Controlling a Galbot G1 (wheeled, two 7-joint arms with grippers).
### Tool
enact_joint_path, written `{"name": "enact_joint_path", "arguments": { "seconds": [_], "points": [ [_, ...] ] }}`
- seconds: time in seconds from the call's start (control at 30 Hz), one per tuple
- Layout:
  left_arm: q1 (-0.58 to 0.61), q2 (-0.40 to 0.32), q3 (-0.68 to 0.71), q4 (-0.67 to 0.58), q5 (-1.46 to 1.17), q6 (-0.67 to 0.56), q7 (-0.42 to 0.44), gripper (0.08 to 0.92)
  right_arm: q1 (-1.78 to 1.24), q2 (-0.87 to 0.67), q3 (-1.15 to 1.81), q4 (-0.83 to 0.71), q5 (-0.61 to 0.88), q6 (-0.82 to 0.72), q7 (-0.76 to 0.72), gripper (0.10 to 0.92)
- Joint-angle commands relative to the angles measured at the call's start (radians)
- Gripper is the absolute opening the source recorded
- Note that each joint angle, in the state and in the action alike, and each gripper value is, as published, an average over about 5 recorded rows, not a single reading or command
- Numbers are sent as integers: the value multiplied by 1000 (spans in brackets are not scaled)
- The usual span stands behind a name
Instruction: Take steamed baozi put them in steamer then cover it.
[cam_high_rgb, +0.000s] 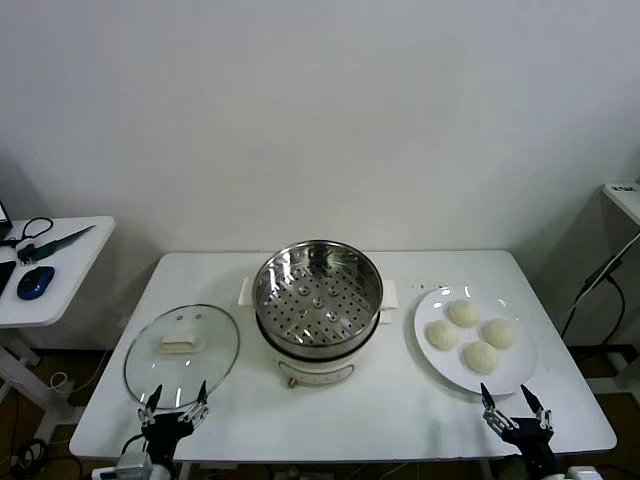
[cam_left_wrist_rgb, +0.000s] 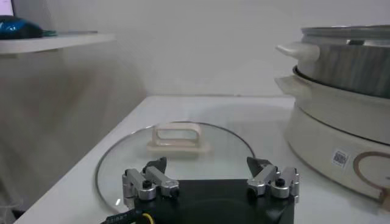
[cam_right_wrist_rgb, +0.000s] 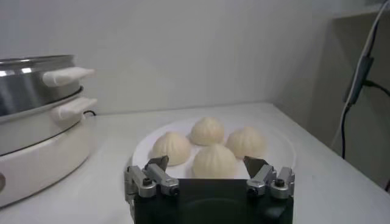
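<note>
Baozi (cam_high_rgb: 473, 335), four cream-white domes, sit clustered on a flat white plate (cam_high_rgb: 437, 348) at the right side of the table, touching or nearly touching one another. The right gripper (cam_high_rgb: 518, 405) hovers at the near table edge, just near of the plate, its fingers spread apart and holding nothing; in the right wrist view the buns (cam_right_wrist_rgb: 212, 161) lie straight beyond the open fingertips of that gripper (cam_right_wrist_rgb: 206, 167), apart from them.

To the left of the plate, at the table's middle, stands the steamer (cam_high_rgb: 318, 300): a shiny steel basket with a perforated floor, empty, set on a cream-white pot base with side handles. It is close beside the plate without touching it.

Further left, the round glass lid (cam_high_rgb: 182, 355) lies flat on the table with its pale handle up, near the steamer. The left gripper (cam_high_rgb: 173, 399) hangs at the lid's near rim, fingers likewise spread wide and gripping nothing.

The table (cam_high_rgb: 400, 415) is white and stands against a plain pale wall. A smaller white side table (cam_high_rgb: 60, 285) stands off to the left, carrying a blue computer mouse (cam_high_rgb: 35, 283) and a pair of dark-handled scissors. At the far right edge a dark cable (cam_high_rgb: 600, 275) hangs down from another white surface. Between each gripper and its nearest object the tabletop is bare.
</note>
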Motion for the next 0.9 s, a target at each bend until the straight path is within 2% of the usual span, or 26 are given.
{"name": "enact_joint_path", "arguments": {
  "seconds": [0.03,0.23,0.33,0.43,0.57,0.7,0.8,0.9],
  "points": [
    [-1,7,6,-3,0,-5,1,823,325,-190,2,-70,-64,-249,-26,823],
    [-9,12,22,-4,-2,-6,2,823,725,-480,-234,-323,-179,-317,-306,823],
    [-16,11,27,-6,-1,-6,6,823,952,-630,-515,-414,-206,-305,-495,823],
    [-18,8,30,-7,0,-8,11,823,1252,-724,-869,-504,-299,-202,-717,823],
    [-13,6,31,-2,0,-19,13,823,1708,-710,-1345,-648,-416,15,-982,823],
    [-4,9,31,0,0,-30,15,823,2055,-637,-1745,-758,-475,141,-1197,823],
    [0,11,33,3,1,-37,16,823,2232,-568,-1951,-820,-480,168,-1288,823],
    [0,10,35,8,1,-42,16,823,2294,-503,-2046,-869,-457,166,-1314,823]
  ]
}}
